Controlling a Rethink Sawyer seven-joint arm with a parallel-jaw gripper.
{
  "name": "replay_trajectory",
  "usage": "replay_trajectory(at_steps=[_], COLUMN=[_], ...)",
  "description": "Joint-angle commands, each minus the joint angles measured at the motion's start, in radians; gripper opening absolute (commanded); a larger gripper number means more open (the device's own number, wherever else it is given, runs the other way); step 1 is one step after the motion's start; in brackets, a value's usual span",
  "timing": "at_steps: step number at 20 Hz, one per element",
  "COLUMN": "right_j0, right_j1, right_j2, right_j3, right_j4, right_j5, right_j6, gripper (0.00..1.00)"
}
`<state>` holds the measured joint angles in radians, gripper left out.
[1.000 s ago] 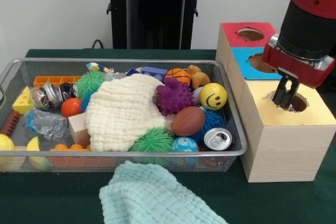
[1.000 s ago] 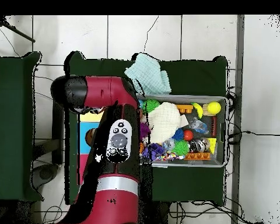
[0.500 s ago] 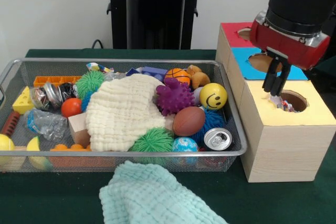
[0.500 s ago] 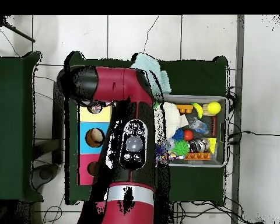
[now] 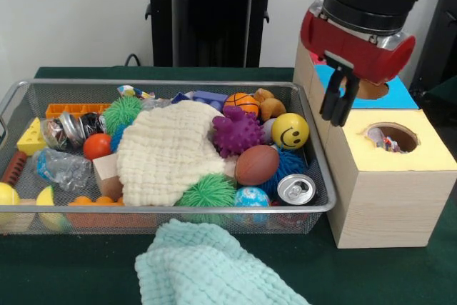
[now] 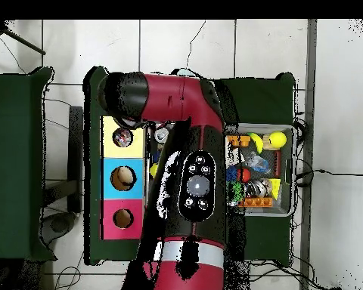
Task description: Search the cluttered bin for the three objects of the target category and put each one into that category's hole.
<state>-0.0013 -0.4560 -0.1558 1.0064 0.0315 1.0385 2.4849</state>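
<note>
Step in hand: the gripper (image 5: 341,108) is judged to be on its way from the sorting box (image 5: 389,198) to the wire bin (image 5: 171,208) for another pick; it hangs over the gap between the two, above the bin's right end.
Target so far: something small and mixed in colour can be seen lying inside the yellow hole (image 5: 390,137); what it is cannot be made out. From the overhead view, the blue hole (image 6: 122,177) also appears to hold something.
How it is best done: the arm should be carried clear of the bin's rim before any descent. A pick that lies exposed is to be preferred, such as the smiley ball (image 5: 290,131), the brown football (image 5: 257,165) or the purple spiky ball (image 5: 238,132). The cream cloth (image 5: 169,151) covers the bin's middle, so anything beneath it would have to be uncovered first.
Risk: the drink can (image 5: 295,189) lies just beside the football and could be knocked in a sideways approach.
Jaws: two dark fingers (image 5: 330,98) hang down with only a narrow gap between them; nothing is held and nothing is touched.
Desk: a pale green cloth (image 5: 214,266) lies outside the bin, in front of it.
</note>
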Motion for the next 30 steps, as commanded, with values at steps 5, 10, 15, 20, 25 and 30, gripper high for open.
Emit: replay_trajectory(at_steps=[5, 10, 15, 20, 25, 30], right_j0=[-0.124, -0.107, -0.121, -0.116, -0.125, -0.125], right_j1=[0.059, 0.056, 0.057, 0.055, 0.061, 0.067], right_j2=[0.154, 0.161, 0.187, 0.192, 0.209, 0.218], right_j3=[-0.083, -0.075, -0.054, -0.04, -0.021, -0.008], right_j4=[-0.094, -0.119, -0.117, -0.122, -0.123, -0.137], right_j5=[0.119, 0.11, 0.084, 0.066, 0.039, 0.015], right_j6=[-0.319, -0.276, -0.277, -0.249, -0.25, -0.245], gripper=[0.0, 0.0, 0.0, 0.0, 0.0, 0.0])
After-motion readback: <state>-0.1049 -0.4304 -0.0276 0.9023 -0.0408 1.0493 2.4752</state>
